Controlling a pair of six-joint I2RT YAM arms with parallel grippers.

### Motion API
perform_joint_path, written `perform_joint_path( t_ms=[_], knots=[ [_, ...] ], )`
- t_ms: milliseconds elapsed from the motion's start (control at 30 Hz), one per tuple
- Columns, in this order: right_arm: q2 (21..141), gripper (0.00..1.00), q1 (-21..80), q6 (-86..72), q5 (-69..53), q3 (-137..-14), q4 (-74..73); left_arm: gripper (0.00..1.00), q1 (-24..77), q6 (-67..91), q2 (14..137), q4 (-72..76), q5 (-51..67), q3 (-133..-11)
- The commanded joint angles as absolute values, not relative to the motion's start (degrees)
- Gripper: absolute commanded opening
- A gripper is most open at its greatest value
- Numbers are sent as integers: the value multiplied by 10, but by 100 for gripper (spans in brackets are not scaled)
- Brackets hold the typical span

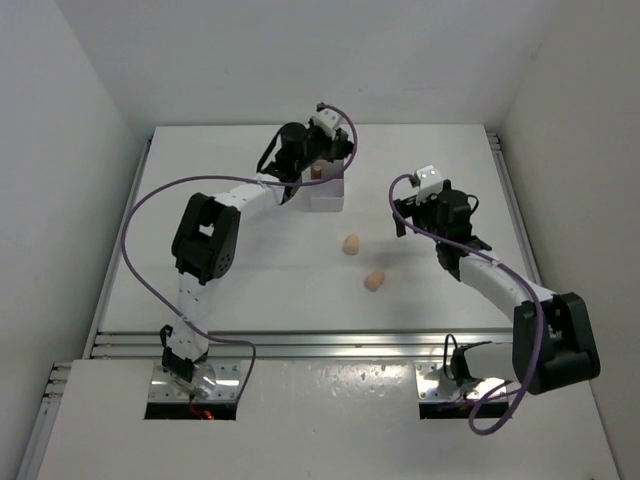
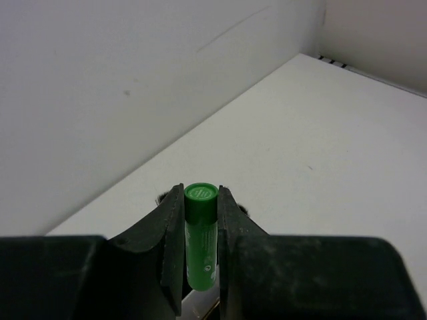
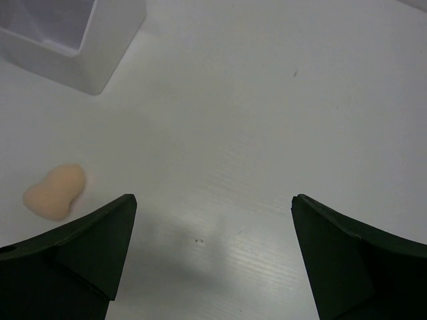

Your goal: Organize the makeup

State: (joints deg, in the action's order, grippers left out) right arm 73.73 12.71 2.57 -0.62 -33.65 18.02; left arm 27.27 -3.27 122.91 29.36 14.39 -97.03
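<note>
L tool clamping green tube at white box near worktop far edge, prob for slotting in. R tool gaping wide, hovering near peach sponge, likely next pick.

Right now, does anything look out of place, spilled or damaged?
Nothing spilled or damaged. Two peach sponges lie loose on the table, apart from the white box; the left hand grips a green tube.
</note>
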Motion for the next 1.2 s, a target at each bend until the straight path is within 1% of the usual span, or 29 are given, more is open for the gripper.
perform_joint_path(
  t_ms=[0, 233, 467, 633, 733, 767, 800, 900, 933, 967, 1033, 1067, 1100, 1167],
  knots=[
    [759, 100, 108, 21, -51, -388, 214, 0, 260, 19, 1253, 393, 171, -971],
    [776, 100, 84, 16, -72, -411, 202, 0, 260, 51, 1247, 501, 170, -871],
    [767, 100, 79, 37, -83, -434, 132, 0, 260, 34, 1281, 574, 163, -839],
    [755, 100, 80, 38, -79, -434, 109, 0, 255, 22, 1312, 583, 156, -864],
    [748, 100, 82, 39, -83, -440, 72, 0, 250, 22, 1304, 569, 172, -847],
    [744, 100, 86, 39, -63, -439, 44, 3, 250, 22, 1304, 569, 179, -839],
    [741, 100, 92, 39, -55, -442, 35, 15, 250, 22, 1296, 574, 179, -830],
    [733, 100, 115, 28, -6, -448, -21, 36, 244, 17, 1275, 574, 179, -808],
    [728, 100, 126, 27, -1, -452, -33, 47, 244, 11, 1268, 574, 179, -801],
    [729, 100, 129, 31, -1, -462, -86, 51, 244, 6, 1254, 574, 179, -801],
    [725, 100, 150, 39, -8, -479, -146, 57, 238, -4, 1239, 550, 179, -801],
    [725, 100, 154, 55, -17, -487, -187, 59, 238, -11, 1231, 543, 185, -801],
    [722, 98, 159, 61, -66, -494, -224, 59, 233, -11, 1214, 536, 185, -801],
    [715, 97, 163, 75, -114, -492, -248, 62, 228, -17, 1195, 505, 185, -801]
  ],
)
